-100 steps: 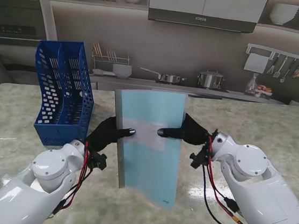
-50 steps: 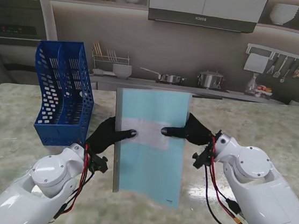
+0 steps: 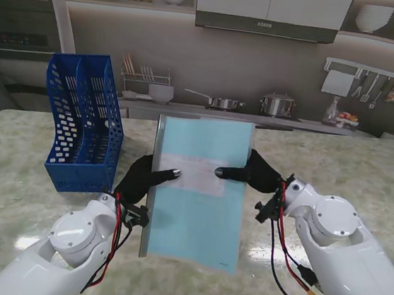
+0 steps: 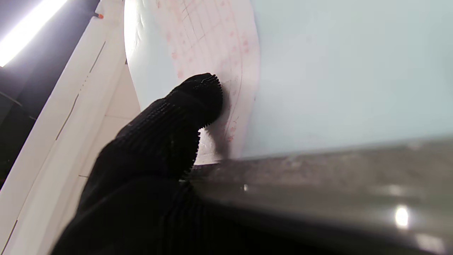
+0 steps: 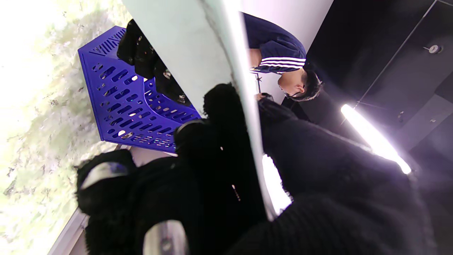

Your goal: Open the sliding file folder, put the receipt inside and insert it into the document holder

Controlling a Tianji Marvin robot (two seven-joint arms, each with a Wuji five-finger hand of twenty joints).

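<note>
Left hand (image 3: 139,177): black-gloved, clamped on the left long edge of the file folder (image 3: 196,190), thumb lying across the front face. In the left wrist view the thumb (image 4: 198,99) presses directly on the receipt (image 4: 212,46), whose pinkish print shows through the translucent cover.

Right hand (image 3: 251,171): also gripping the folder, on its right long edge at about the same height, thumb pointing inward. The right wrist view shows the fingers (image 5: 226,117) wrapped on both sides of the thin sheet edge.

Position: the folder is held off the table, near upright, centre of the stand view, facing the camera. The receipt appears as a pale patch (image 3: 197,174) between the two thumbs, so it looks already inside.

Handling, judged: light, thin plastic, flexible across its face and likely slick; stiffest along the spine edge. Pinching at mid-height on both long edges seems sound; a one-hand grip may let it bow or twist.

Document holder (image 3: 85,131): blue, perforated, standing at centre left of the stand view, well apart from the folder, slots open upward.

Surface: marble-patterned table (image 3: 16,177), glossy. Backdrop in the upper frame shows kitchen cabinets (image 3: 270,6) and shelves. A person (image 5: 283,67) in a dark striped top appears in the right wrist view.
</note>
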